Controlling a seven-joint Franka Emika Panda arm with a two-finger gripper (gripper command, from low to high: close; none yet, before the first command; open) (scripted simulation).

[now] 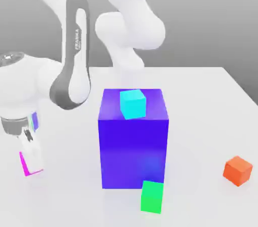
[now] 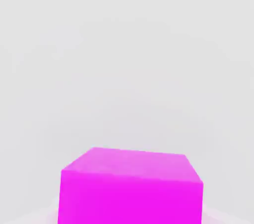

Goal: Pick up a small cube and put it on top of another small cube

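Note:
The small magenta cube (image 1: 23, 165) sits low at the exterior view's left, mostly covered by my gripper (image 1: 31, 162), which has come down around it. In the hand view the magenta cube (image 2: 130, 188) is very close, with its top face and one side showing against the pale table. A cyan small cube (image 1: 133, 103) rests on top of the big blue block (image 1: 133, 145) in the middle. The green cube (image 1: 152, 197) lies at the front foot of that block. The orange cube (image 1: 238, 170) lies far off at the exterior view's right.
The white table (image 1: 201, 120) reaches to its edge at the exterior view's right. The big blue block stands between my gripper and the orange cube. My arm's white and grey links (image 1: 75, 55) rise behind the block.

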